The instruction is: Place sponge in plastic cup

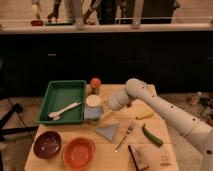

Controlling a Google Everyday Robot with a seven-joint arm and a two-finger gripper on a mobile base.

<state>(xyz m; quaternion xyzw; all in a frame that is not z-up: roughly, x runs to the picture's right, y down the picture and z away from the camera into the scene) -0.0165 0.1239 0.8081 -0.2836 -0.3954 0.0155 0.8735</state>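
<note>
So the white arm (165, 107) comes in from the lower right of the frame and bends toward the middle of the wooden table (105, 160), with the gripper (104, 111) ending up just right of the white cup (92, 101). The sponge (93, 114) sits right at the gripper tip, a blue-grey block low in front of the white cup, about dead center of the frame. Looks like it's at the fingers, but honestly I cannot tell whether they're spread or pinching it, that spot is just a blob of arm, cup and sponge. Can't pick out the plastic cup; if it's there it's buried in that same cluster. Behind the white cup is the orange-capped jar (95, 85). Left of center is the green tray (50, 100) with a white utensil (64, 109) lying in it. Lower left has a dark purple bowl (47, 144) and an orange bowl (78, 151) side by side. Just below the sponge there's a flat grey-blue triangle piece (109, 131), then a fork (124, 137), a green chili-looking thing (151, 136), something yellow (145, 114) near the arm, and a dark-and-tan block (138, 157) at the bottom edge.
</note>
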